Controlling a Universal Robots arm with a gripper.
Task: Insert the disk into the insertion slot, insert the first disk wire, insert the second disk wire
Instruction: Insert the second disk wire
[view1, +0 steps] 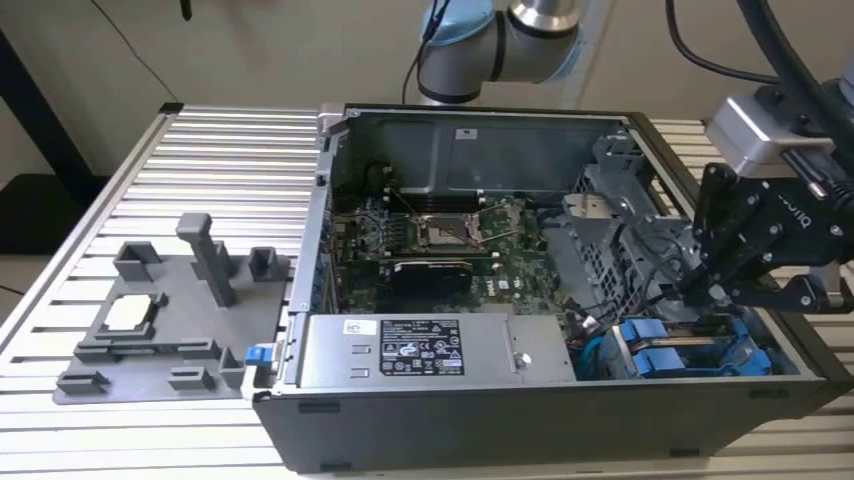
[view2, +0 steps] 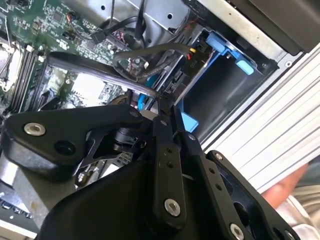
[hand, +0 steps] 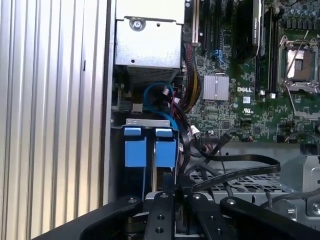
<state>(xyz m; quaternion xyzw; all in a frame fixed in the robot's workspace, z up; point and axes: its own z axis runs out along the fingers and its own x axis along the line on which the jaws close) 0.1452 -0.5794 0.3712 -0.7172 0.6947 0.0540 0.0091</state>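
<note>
In the exterior view, an open computer case (view1: 561, 300) lies on its side on a slatted metal table (view1: 200, 170), and the black gripper (view1: 707, 290) reaches down into the case at about four o'clock from the green circuit board (view1: 441, 240). Directly below the fingertips, toward six o'clock, the blue frames of the disk (view1: 674, 358) sit in the drive cage in the corner of the case, next to the grey power box (view1: 434, 350) with its white sticker; a grey plastic fixture (view1: 174, 320) rests on the table well apart at nine o'clock. In the second wrist view, the gripper (view2: 152, 102) has its fingers drawn close together around a dark flat cable (view2: 100, 67), which runs off toward ten o'clock over the board, while the blue-edged slot (view2: 225, 75) lies toward two o'clock from the tips. In the first wrist view, the gripper (hand: 175, 192) looks pinched on the cable (hand: 240, 167), whose length trails toward three o'clock, and the disk (hand: 150, 150) stands just beyond the tips at eleven o'clock, its long axis running twelve to six, seemingly already seated in the slot (hand: 145, 125).
</note>
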